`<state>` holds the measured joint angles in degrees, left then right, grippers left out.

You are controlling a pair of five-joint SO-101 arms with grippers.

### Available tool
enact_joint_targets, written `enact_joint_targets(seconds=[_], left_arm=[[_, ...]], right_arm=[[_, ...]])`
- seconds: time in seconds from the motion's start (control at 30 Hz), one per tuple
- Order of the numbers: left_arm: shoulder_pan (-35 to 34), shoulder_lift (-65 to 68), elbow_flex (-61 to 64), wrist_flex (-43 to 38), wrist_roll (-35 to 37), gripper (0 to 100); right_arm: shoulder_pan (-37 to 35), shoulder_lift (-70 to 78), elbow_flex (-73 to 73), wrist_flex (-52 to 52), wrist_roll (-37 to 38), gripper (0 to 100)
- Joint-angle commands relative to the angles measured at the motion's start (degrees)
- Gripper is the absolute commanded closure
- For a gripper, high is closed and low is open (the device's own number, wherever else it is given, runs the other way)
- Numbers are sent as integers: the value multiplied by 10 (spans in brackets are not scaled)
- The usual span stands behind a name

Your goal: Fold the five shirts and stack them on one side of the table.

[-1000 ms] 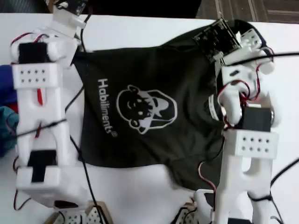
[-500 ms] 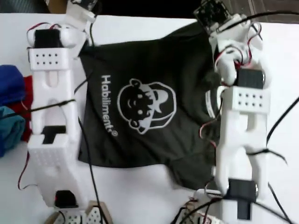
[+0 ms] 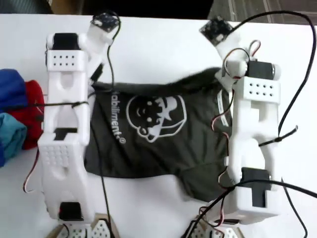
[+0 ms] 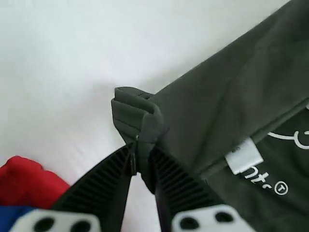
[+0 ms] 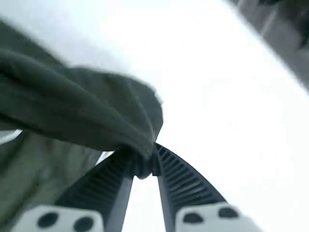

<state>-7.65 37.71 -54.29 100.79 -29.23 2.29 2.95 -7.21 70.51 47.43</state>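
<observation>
left pincer (image 4: 140, 162), right pincer (image 5: 144, 166) pinching dark shirt (image 3: 148, 153); white face print (image 3: 156, 115), label (image 4: 245, 157)

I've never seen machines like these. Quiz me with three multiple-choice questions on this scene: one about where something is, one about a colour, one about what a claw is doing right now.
1. Where does the pile of coloured clothes lie?
A. In a basket.
B. Between the two arms.
C. At the edge of the table, beside the left arm.

2. What colour is the print on the dark shirt?
A. White.
B. Yellow.
C. Red.

3. What is the left gripper doing?
A. Open above the table.
B. Shut on a fold of the dark shirt.
C. Shut on red cloth.

Answers:
1 C: the high view shows the blue, red and teal clothes lying on the outer side of that arm.
2 A: the cartoon face is drawn in white lines.
3 B: the left wrist view shows dark cloth pinched between its fingers.
</observation>
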Motion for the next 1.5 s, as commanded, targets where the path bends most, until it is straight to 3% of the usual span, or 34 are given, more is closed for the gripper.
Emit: enact_joint_targets(seconds=[0.0,0.27,0.53,0.8,0.93,1.47], left_arm=[[-8,-22,7,16,-4,976],[0,-174,259,15,-4,976],[1,-337,514,11,-9,976],[3,-418,637,8,-31,975],[0,-418,690,-33,-28,975],[4,-418,885,-198,-29,975]], right_arm=[[3,-16,-28,80,4,976],[3,-115,-3,239,4,976],[7,-289,240,245,42,976],[36,-509,448,219,110,976],[66,-580,515,219,141,976],[164,-628,700,158,265,976]])
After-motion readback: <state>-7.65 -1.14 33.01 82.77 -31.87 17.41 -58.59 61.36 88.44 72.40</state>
